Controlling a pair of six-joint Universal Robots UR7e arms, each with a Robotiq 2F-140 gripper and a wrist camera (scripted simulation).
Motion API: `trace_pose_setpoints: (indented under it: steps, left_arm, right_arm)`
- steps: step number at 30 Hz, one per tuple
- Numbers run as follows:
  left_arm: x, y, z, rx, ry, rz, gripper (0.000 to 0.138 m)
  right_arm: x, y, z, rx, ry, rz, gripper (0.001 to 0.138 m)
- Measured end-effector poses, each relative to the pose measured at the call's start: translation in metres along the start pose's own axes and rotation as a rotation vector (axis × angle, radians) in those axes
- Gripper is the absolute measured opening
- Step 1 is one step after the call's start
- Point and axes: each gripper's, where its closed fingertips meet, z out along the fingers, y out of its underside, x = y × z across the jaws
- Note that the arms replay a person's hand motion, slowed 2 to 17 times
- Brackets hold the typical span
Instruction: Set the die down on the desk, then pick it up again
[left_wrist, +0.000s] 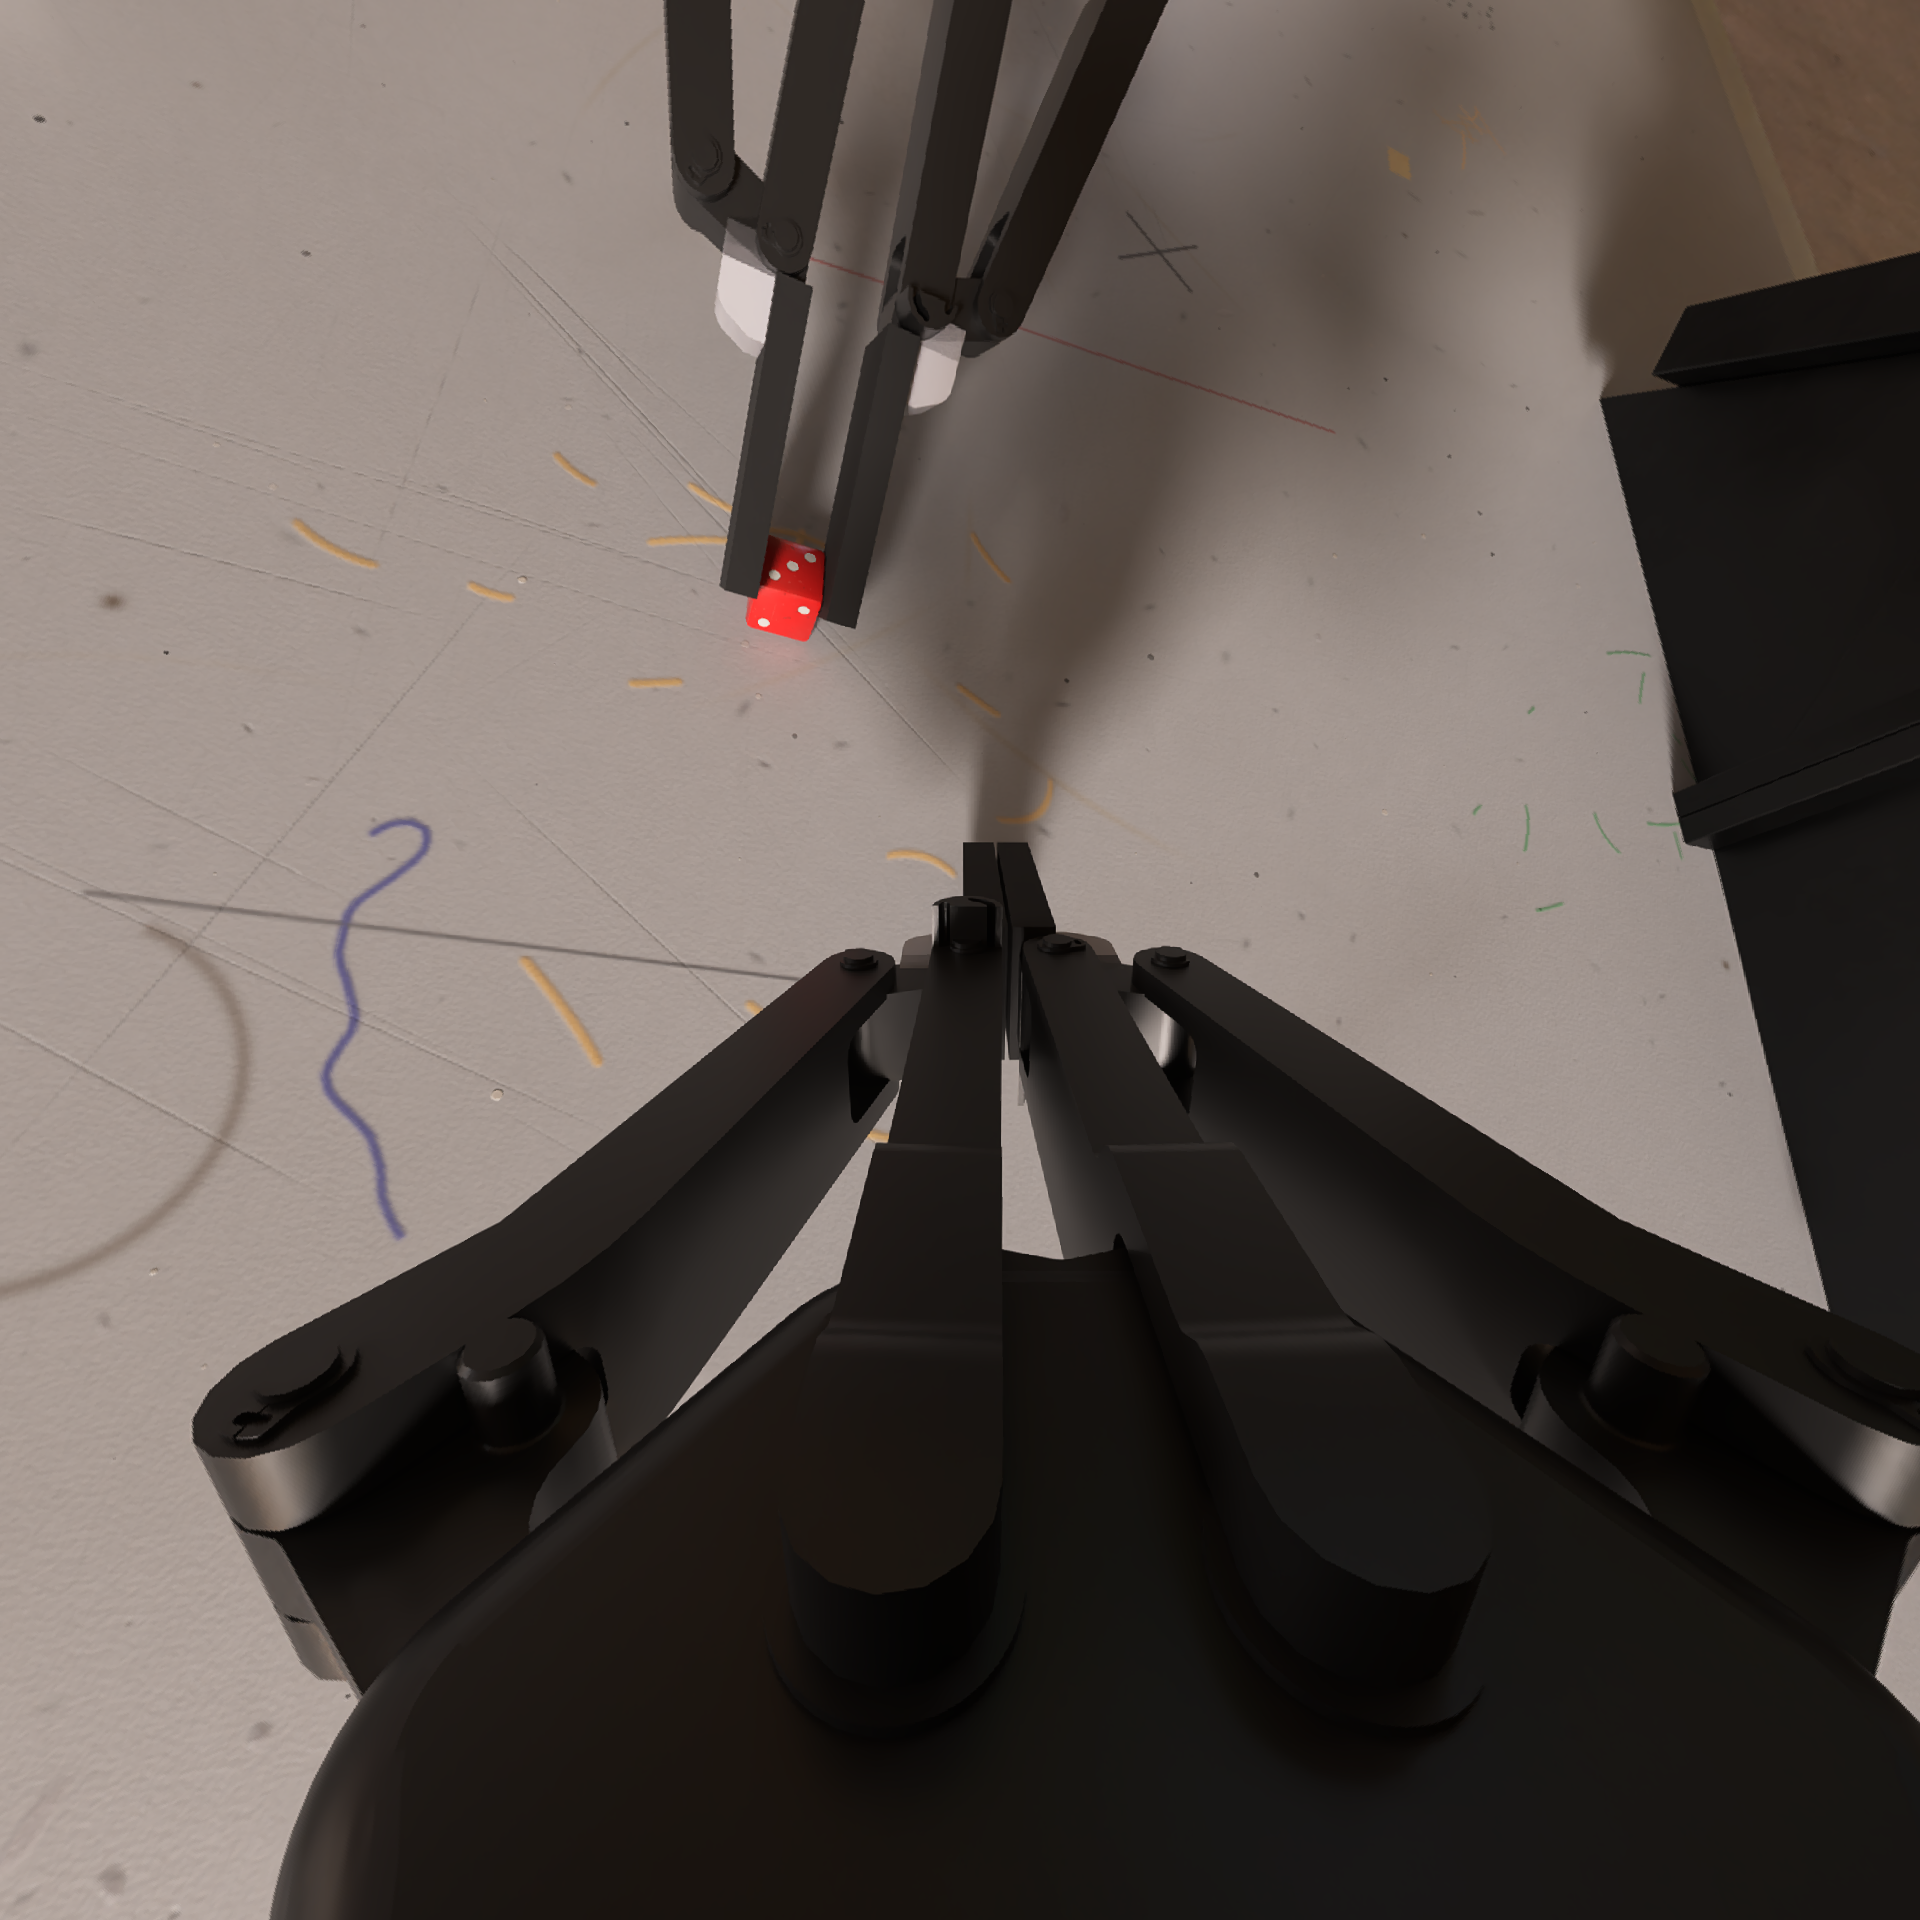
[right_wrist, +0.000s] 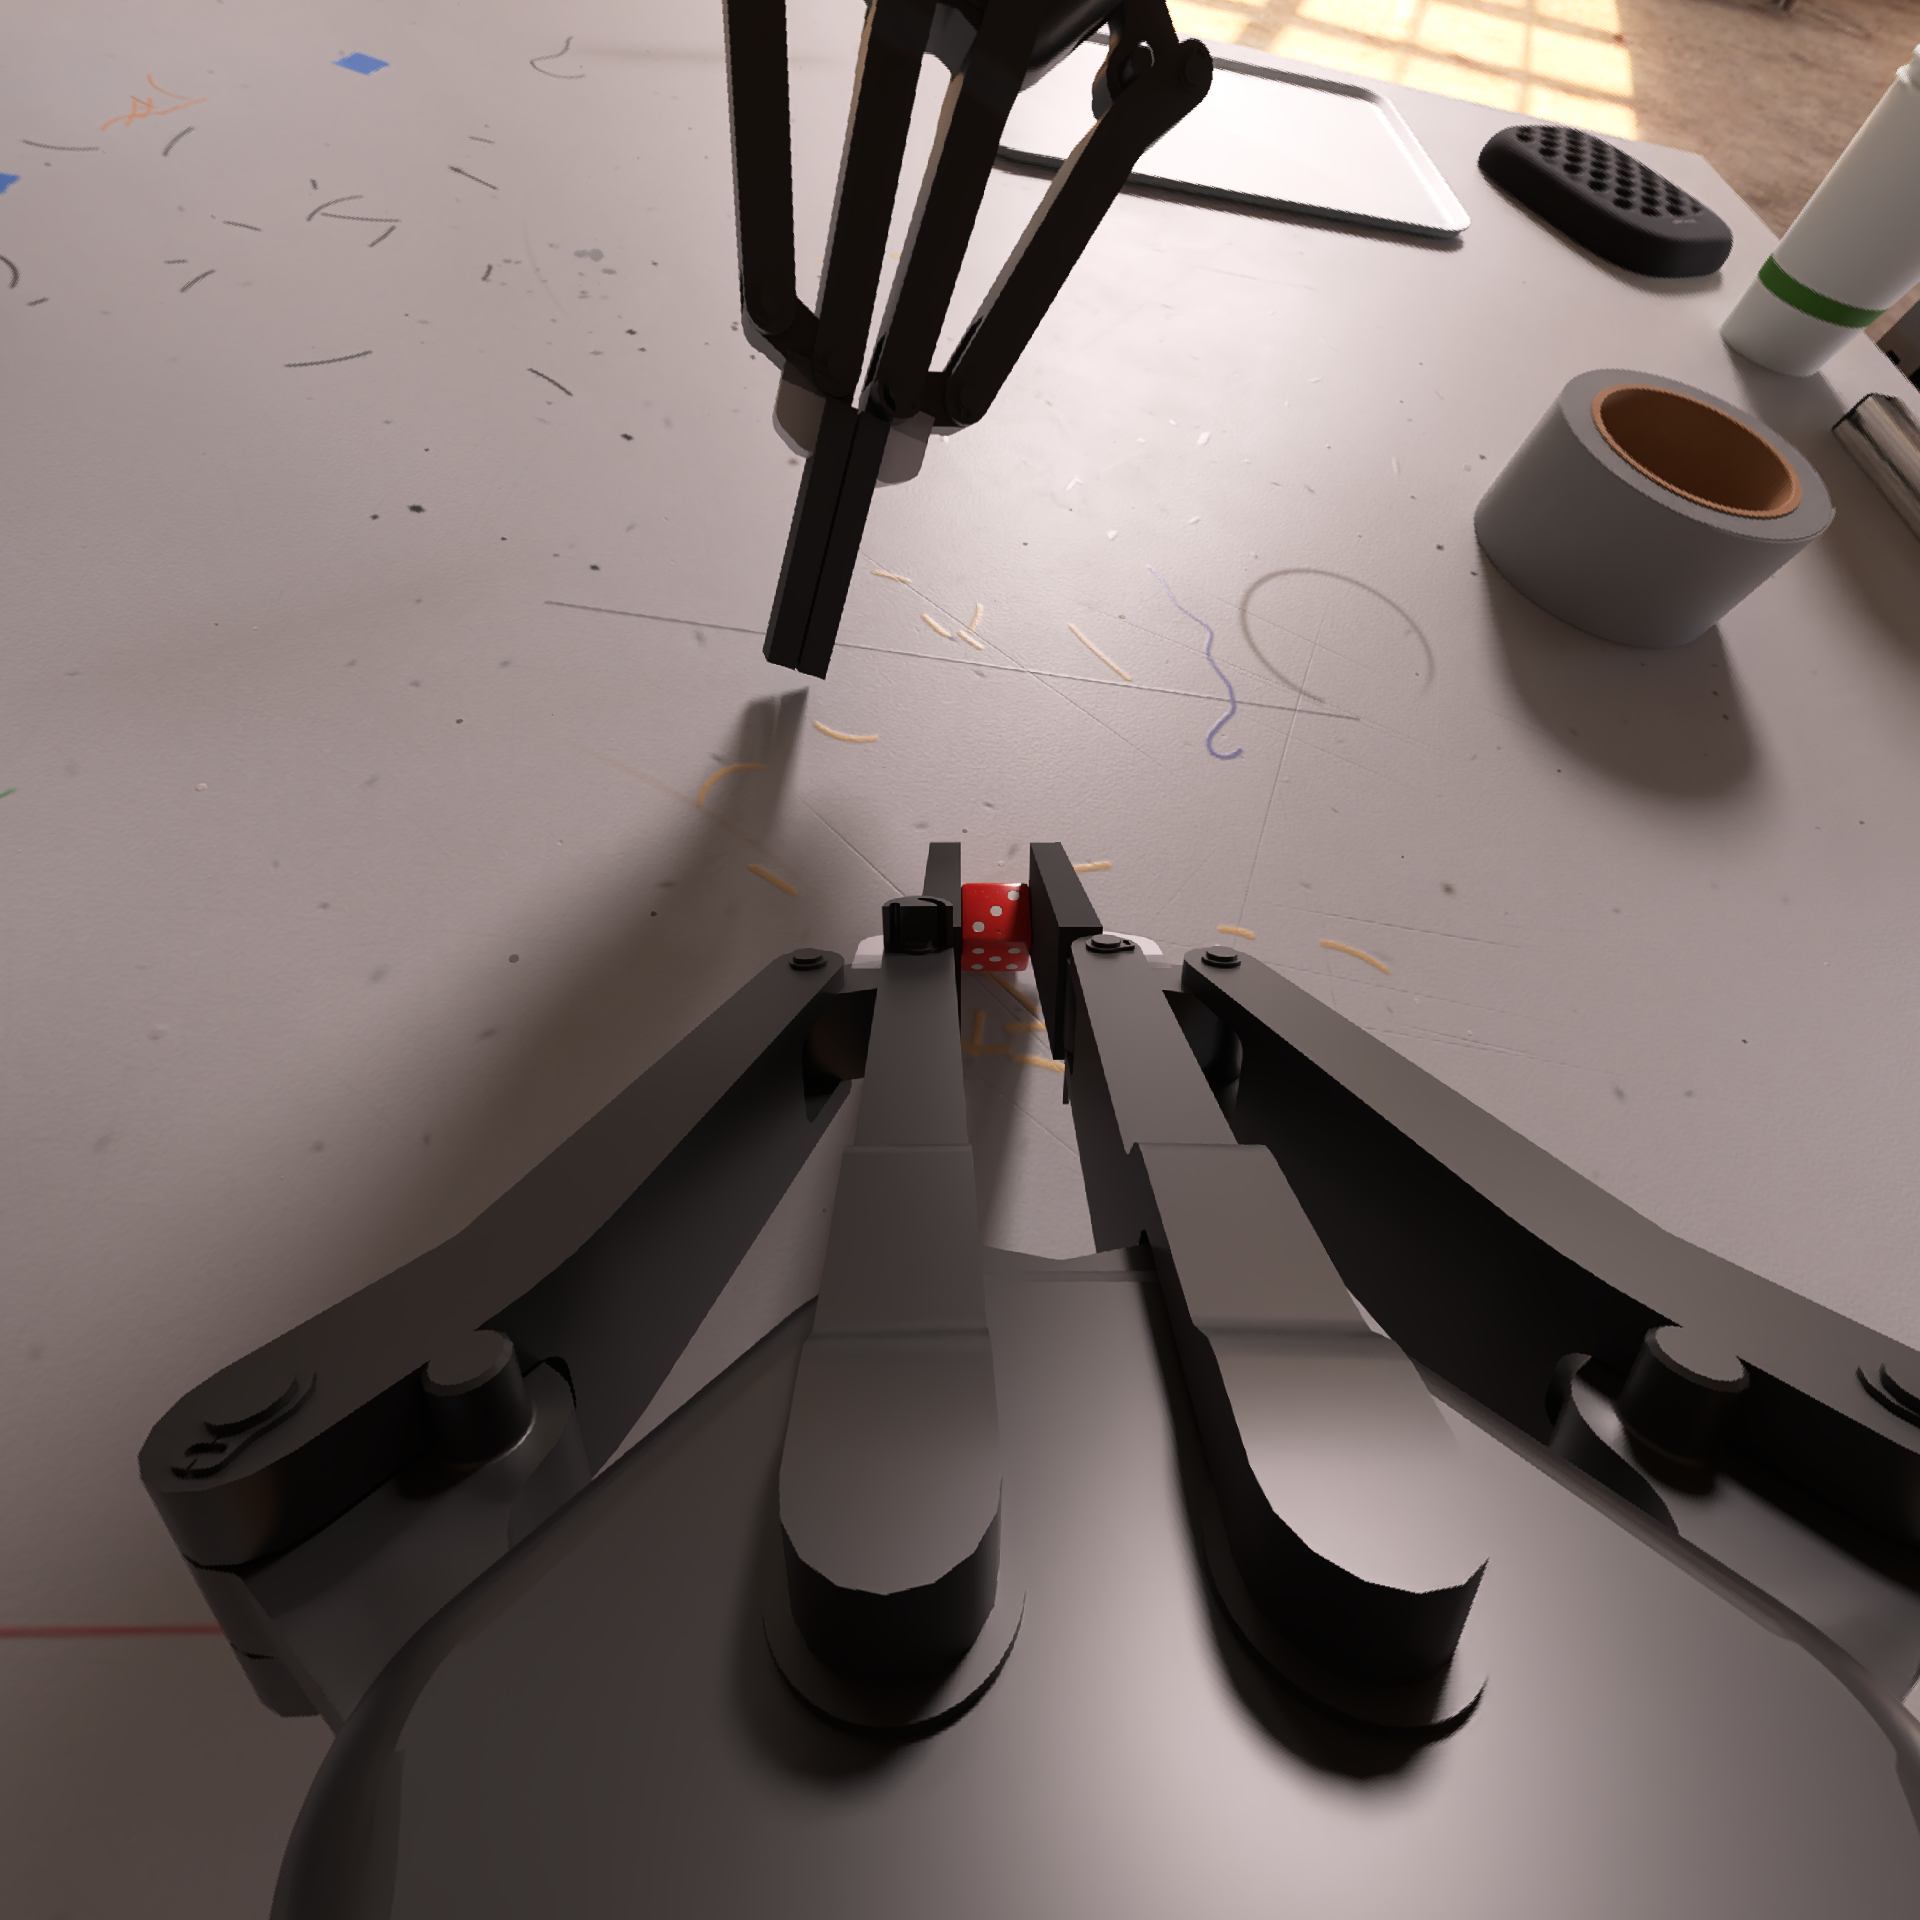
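A small red die with white pips sits between the fingertips of my right gripper, which is shut on it. In the left wrist view the die hangs at the tips of the right gripper, seemingly just above the grey scribbled desk, with a faint red glow on the desk under it. My left gripper is shut and empty, its fingers pressed together, a short way from the die. It also shows in the right wrist view, hovering above the desk beyond the die.
A grey tape roll, a white bottle with a green band, a metal cylinder, a black perforated pad and a flat grey tray stand at the far right. A black box stands at the right in the left wrist view.
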Motion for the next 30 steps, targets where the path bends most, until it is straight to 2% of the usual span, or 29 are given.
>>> trace_pose_setpoints:
  steps: [8,15,21,30]
  left_arm:
    - [0.000,0.000,0.000,0.002,0.002,-0.003,0.001]
    - [0.000,0.000,0.000,0.003,0.003,-0.005,0.001]
    - [0.000,0.000,0.000,0.004,0.004,-0.007,0.001]
    - [0.000,0.000,0.000,0.006,0.005,-0.010,0.001]
  right_arm:
    - [-0.001,-0.004,-0.002,0.024,0.007,-0.027,0.018]
    - [-0.005,-0.014,-0.006,0.087,-0.003,-0.068,0.018]
    - [-0.013,-0.025,-0.011,0.163,-0.028,-0.111,0.018]
    - [-0.023,-0.035,-0.018,0.244,-0.091,-0.115,0.018]
